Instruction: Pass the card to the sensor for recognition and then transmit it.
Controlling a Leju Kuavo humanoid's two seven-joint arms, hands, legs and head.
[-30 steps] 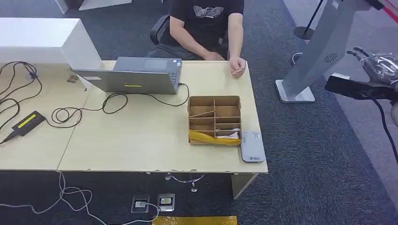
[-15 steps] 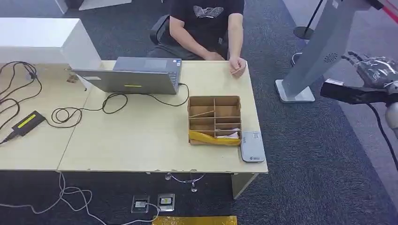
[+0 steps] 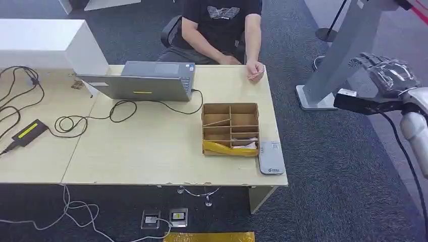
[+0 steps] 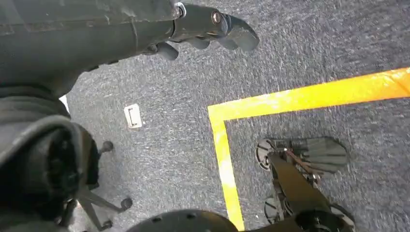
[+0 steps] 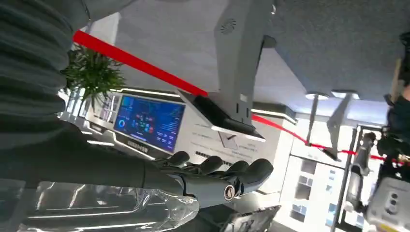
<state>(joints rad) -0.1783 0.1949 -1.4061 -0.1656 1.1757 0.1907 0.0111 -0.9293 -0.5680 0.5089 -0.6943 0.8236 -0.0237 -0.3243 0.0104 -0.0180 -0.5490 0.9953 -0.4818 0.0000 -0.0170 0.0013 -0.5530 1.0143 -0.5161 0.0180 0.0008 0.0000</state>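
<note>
**A:** What has just changed?

**B:** In the head view the right hand [image 3: 387, 74] has come in from the picture's 3 o'clock edge toward the pale wooden desk [image 3: 151, 151]. It is still off the desk, over the dark carpet. The left hand [image 4: 208, 26] hangs over the floor.

**A:** Are the hands holding anything?

**B:** No. The right one's fingers are stretched out and bare, and the left one's are loose and apart. I'd say the reach for the card has only begun.

**A:** Where is the card?

**B:** A small pale card [image 3: 255, 76] seems to sit in the seated person's hand [image 3: 256, 69], at 12 o'clock from the brown cardboard divider box [image 3: 230, 108]. The flat grey card sensor [image 3: 271, 157] lies just beside the box at 5 o'clock.

**A:** Which way does it point?

**B:** It looks slanted, roughly 8 to 2 o'clock, but it is too small to be sure. I cannot tell which end leads.
</note>
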